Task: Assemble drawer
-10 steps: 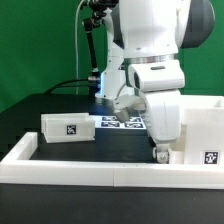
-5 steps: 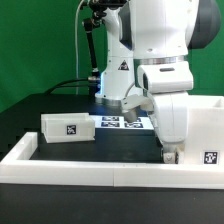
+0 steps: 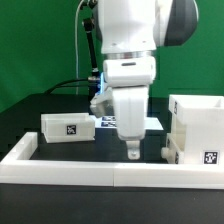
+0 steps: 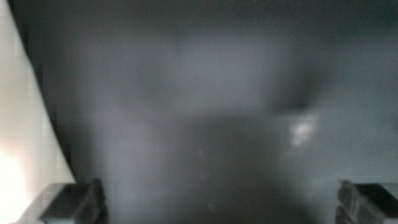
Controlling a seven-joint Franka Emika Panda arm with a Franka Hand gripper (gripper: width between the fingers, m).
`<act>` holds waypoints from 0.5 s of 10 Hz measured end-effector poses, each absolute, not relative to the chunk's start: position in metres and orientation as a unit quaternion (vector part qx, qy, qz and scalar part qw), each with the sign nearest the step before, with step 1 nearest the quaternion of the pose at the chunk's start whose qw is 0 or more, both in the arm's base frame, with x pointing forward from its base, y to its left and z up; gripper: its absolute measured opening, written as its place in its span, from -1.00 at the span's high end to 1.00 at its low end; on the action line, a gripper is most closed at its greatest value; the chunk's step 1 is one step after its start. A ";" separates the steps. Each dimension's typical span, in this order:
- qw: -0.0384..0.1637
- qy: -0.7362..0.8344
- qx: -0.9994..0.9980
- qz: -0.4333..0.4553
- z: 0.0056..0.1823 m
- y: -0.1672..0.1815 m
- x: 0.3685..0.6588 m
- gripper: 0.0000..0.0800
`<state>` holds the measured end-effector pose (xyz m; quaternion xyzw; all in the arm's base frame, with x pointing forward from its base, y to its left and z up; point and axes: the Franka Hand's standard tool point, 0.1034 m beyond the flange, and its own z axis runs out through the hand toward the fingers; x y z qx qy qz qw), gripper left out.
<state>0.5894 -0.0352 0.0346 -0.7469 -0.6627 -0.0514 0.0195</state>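
The drawer's tall white casing point(image 3: 198, 122) stands at the exterior view's right, with a square tag low on its front. A small white part point(image 3: 173, 150) juts out at its near left corner. One white tray point(image 3: 67, 128) with a tag lies on the black table at the exterior view's left. My gripper point(image 3: 135, 152) hangs just above the table between the tray and the casing, touching neither. In the wrist view its fingertips point(image 4: 71, 205) stand wide apart with only blurred black table between them, so it is open and empty. A second tray is not clearly visible.
The marker board point(image 3: 104, 122) lies behind my arm. A long low white wall point(image 3: 80, 168) edges the table's near side. A white strip point(image 4: 11, 110) shows at the wrist view's edge. A green backdrop stands behind.
My arm has swung to the exterior view's left, away from the casing, and the gripper now hangs over the table's middle. The tray and casing have not moved.
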 end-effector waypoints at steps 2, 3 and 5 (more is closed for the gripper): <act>0.002 -0.637 -0.769 -0.056 0.045 -0.054 0.574 -0.62; -0.004 -0.624 -0.779 -0.057 0.051 -0.057 0.563 -0.62; -0.013 -0.618 -0.784 -0.055 0.067 -0.068 0.539 -0.62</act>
